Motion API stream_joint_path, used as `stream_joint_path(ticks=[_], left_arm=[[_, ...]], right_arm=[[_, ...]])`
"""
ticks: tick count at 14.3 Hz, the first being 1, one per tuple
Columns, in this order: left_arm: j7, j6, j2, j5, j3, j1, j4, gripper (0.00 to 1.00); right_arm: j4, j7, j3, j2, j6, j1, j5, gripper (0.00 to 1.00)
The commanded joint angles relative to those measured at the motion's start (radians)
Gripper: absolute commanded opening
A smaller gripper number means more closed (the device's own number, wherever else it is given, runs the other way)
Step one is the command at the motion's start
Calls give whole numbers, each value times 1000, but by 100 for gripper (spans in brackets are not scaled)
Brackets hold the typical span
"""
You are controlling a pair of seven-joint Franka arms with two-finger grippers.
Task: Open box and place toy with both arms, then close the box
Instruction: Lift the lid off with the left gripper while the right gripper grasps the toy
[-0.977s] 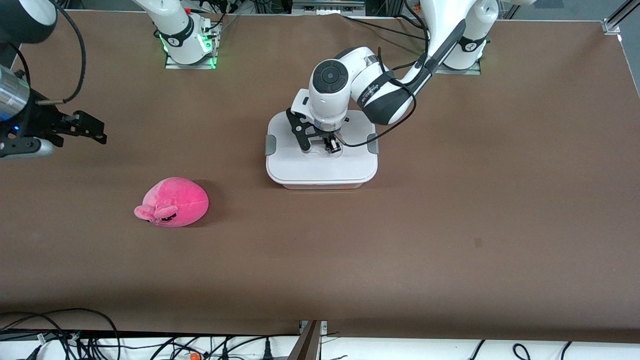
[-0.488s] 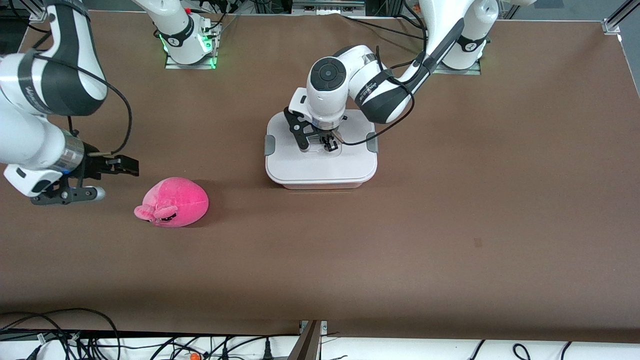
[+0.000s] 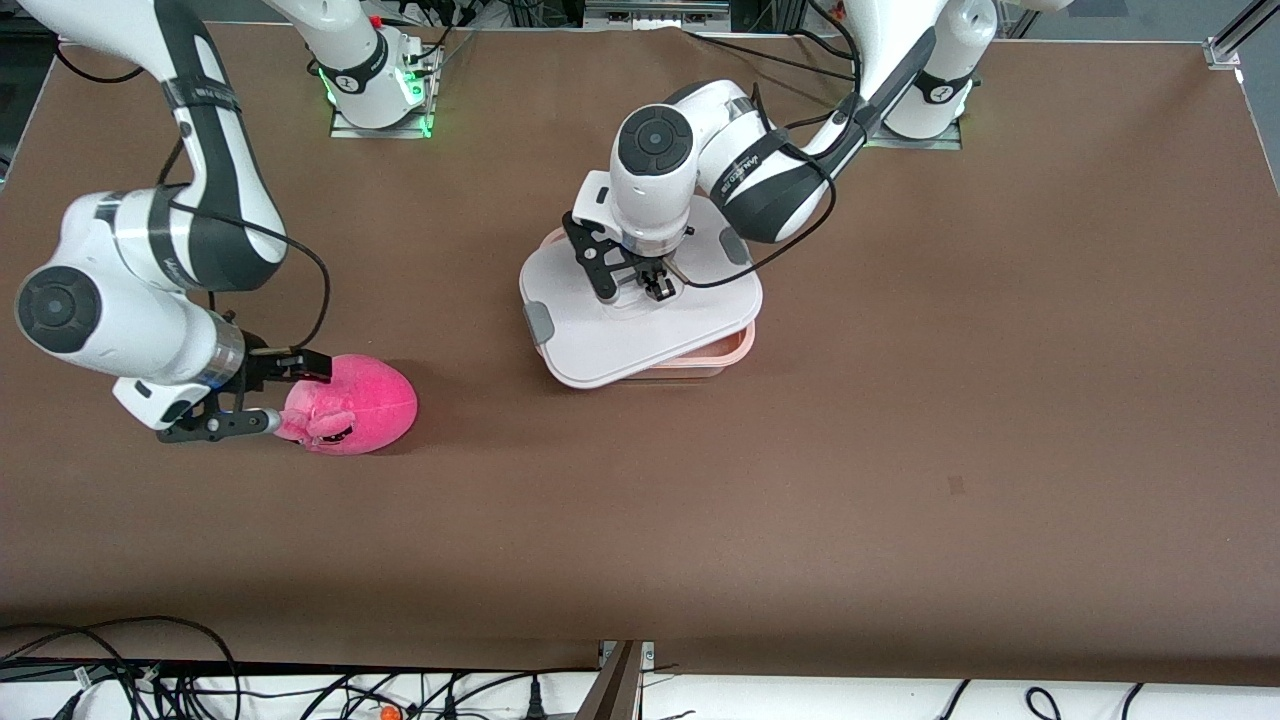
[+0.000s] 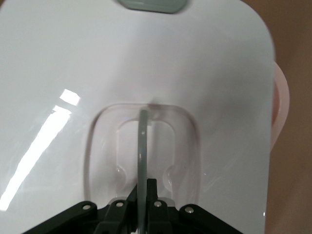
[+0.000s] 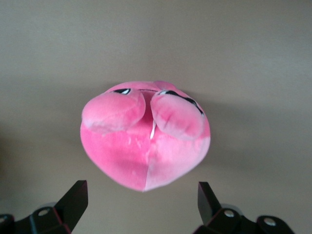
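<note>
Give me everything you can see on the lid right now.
The lid is a flat, white, glossy plastic panel with rounded corners, a grey clip at each short end and a clear recessed handle in its middle. The left gripper is shut on that handle. The lid is lifted and skewed over the pinkish box, whose rim shows at one side. Nothing else touches it.

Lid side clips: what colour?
Grey, against the white lid; the side clip shows best in the front view.
</note>
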Motion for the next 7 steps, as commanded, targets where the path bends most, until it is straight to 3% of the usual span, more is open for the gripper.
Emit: stream_joint_path(ticks=[1,5,7], left_arm=[[-7,-60,-9,-46,3,-3,36,0],[-5,-184,-32,-90,3,39,87,0],[2,-291,-30,-92,3,56,147,0]], right_arm=[[-15,-2,1,12,46,3,33,99],[-23,-2,1,54,97,5,37,91],[-60,-2,1,54,135,5,37,80]])
